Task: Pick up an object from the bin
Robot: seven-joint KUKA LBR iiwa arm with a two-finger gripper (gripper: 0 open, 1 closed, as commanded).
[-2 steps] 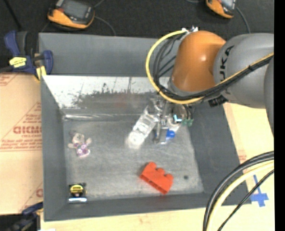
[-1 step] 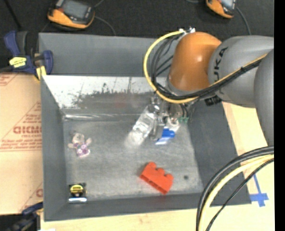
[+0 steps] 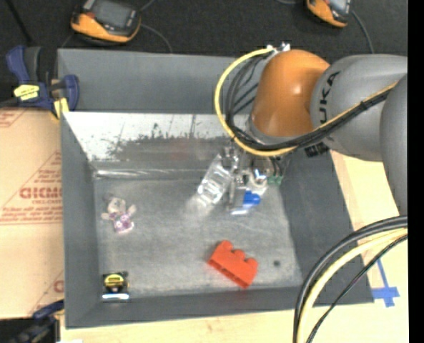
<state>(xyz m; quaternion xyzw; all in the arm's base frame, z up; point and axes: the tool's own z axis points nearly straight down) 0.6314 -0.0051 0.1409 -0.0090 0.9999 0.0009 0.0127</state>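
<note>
My pincer (image 3: 243,181) sits low in the bin (image 3: 83,191); I cannot tell if it is open or closed. One clear glossy plastic piece (image 3: 212,186) lies just left of it, and one small blue piece (image 3: 251,199) just below. Further below is one red stepped brick (image 3: 234,264), and far left one pale purple translucent trinket (image 3: 119,217).

In bin (image 3: 169,245): gripper (image 3: 244,179) at back-centre w/ cup (image 3: 213,184) just left and small piece (image 3: 251,199) beside it, brick (image 3: 233,264) nr front edge, trinket (image 3: 120,217) nr left wall, tape measure (image 3: 114,283) in front-left corner.
</note>
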